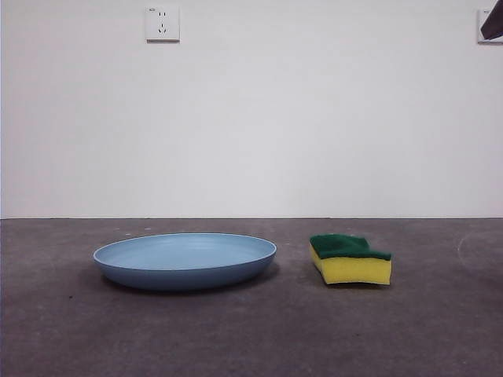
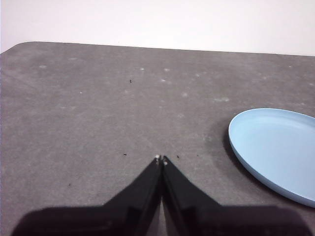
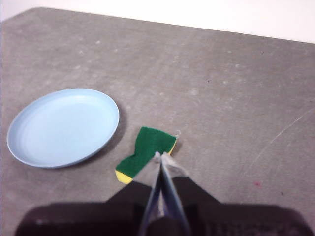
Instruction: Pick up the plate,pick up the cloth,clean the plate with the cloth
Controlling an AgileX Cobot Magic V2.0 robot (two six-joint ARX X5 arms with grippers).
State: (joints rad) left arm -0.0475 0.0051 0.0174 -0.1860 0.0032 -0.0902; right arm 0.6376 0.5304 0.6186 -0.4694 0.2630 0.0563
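Note:
The light-blue plate (image 1: pixel 185 260) lies flat on the grey table, left of centre in the front view. To its right sits the cloth (image 1: pixel 350 259), a yellow sponge with its green layer facing up. My left gripper (image 2: pixel 161 158) is shut and empty, hovering over bare table with the plate (image 2: pixel 275 150) off to one side. My right gripper (image 3: pixel 160 156) is also shut and empty, held above the cloth (image 3: pixel 145 151), with the plate (image 3: pixel 64 126) beside it. In the front view only a dark arm tip (image 1: pixel 493 21) shows at the top right corner.
A white wall with a power socket (image 1: pixel 162 23) stands behind the table. The grey table surface (image 1: pixel 251 338) stretches in front of and around both objects. A faint curved scratch marks the table at the right.

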